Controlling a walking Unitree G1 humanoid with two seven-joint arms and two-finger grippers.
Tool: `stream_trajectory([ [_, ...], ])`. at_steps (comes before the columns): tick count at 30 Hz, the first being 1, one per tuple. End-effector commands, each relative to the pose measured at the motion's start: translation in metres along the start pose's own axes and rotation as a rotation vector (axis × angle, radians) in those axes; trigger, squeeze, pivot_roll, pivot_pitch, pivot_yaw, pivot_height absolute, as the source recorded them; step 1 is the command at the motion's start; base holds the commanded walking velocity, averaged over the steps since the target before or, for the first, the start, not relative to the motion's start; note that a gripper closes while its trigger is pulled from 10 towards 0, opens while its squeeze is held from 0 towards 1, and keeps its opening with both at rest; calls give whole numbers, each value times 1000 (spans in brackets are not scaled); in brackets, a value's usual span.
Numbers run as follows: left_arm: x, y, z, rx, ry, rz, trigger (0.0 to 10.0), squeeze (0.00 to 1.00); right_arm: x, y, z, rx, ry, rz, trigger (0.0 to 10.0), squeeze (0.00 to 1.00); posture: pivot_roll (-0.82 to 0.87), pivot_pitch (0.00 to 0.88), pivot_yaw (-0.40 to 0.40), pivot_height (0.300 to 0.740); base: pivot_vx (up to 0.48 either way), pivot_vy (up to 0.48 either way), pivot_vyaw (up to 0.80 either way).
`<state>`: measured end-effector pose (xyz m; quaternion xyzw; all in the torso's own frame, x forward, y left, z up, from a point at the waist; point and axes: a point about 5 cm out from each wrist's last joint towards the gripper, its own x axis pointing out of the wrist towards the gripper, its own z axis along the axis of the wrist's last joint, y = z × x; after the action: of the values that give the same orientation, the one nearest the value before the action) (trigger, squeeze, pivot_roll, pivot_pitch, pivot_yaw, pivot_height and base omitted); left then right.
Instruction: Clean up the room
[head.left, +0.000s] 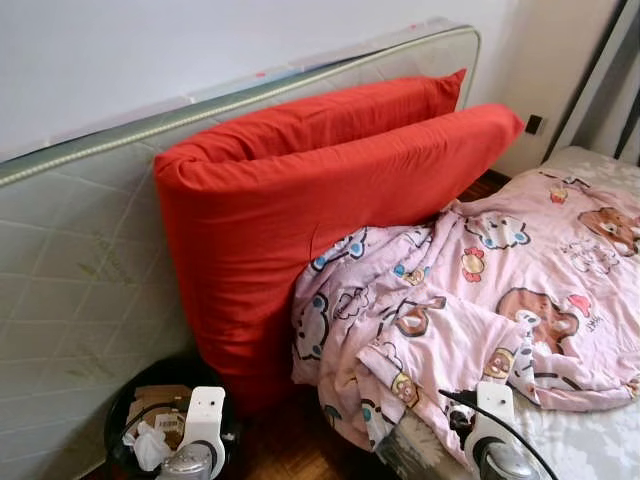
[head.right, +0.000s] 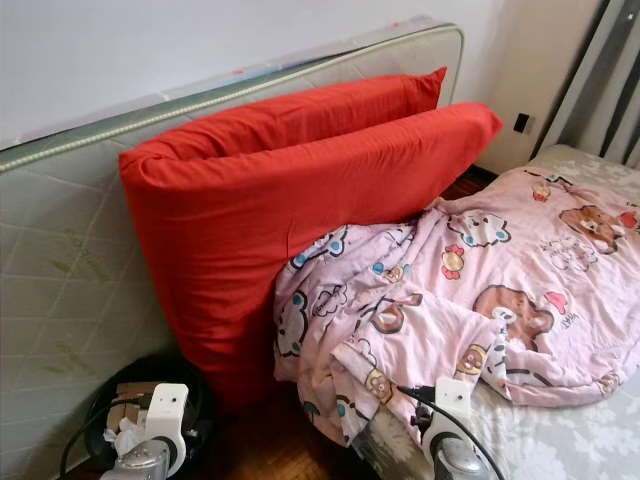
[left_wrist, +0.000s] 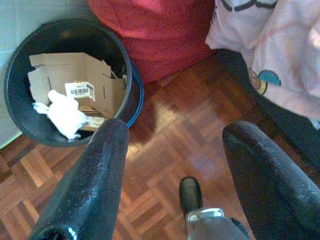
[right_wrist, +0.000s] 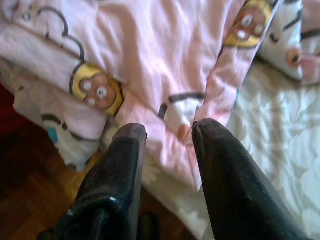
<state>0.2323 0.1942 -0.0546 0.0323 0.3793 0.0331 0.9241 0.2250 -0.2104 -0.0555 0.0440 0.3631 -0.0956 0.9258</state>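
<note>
A rumpled pink cartoon-print blanket (head.left: 480, 300) lies on the bed and spills over its near corner toward the floor. My right gripper (right_wrist: 170, 129) hovers just above that hanging edge, open with nothing between its fingers. My left gripper (left_wrist: 175, 135) is open over the parquet floor (left_wrist: 165, 150), beside a black waste bin (left_wrist: 65, 35). The bin holds torn cardboard (left_wrist: 95, 75) and a crumpled white tissue (left_wrist: 62, 112). One big red folded cushion stands on edge between the bin and the bed.
A grey quilted mattress (head.left: 80, 260) leans against the white wall behind the cushion. The bed's pale sheet (head.left: 580, 440) shows at the lower right. A wall socket (head.left: 534, 124) sits in the far corner. My own foot (left_wrist: 190, 195) is below the left gripper.
</note>
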Motion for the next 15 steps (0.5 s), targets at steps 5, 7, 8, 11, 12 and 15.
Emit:
stream_trajectory([
  [5, 0, 2, 5, -23, -43, 28, 10000, 0, 0, -1, 11, 3, -100, -13, 10000, 0, 45, 0, 21, 740, 0, 0, 0],
  [7, 0, 2, 4, -26, -48, 29, 10000, 0, -1, -1, 11, 14, -118, -18, 10000, 0, 47, 0, 19, 740, 0, 0, 0],
  [8, -1, 3, 4, -25, -55, 31, 10000, 0, -1, -1, 12, 20, -135, -19, 10000, 0, 47, 0, 18, 740, 0, 0, 0],
  [11, -2, 3, 2, -31, -66, 35, 10000, 0, -2, -1, 9, 0, -143, -1, 10000, 0, 58, 0, 12, 740, 0, 0, 0],
  [12, -2, 3, 2, -31, -66, 35, 10000, 0, -2, -1, 9, 0, -143, -1, 10000, 0, 58, 0, 12, 740, 0, 0, 0],
  [15, -3, 3, 0, -43, -82, 37, 10000, 0, -3, 1, 8, -22, -149, 27, 10000, 0, 52, 0, 12, 740, 0, 0, 0],
])
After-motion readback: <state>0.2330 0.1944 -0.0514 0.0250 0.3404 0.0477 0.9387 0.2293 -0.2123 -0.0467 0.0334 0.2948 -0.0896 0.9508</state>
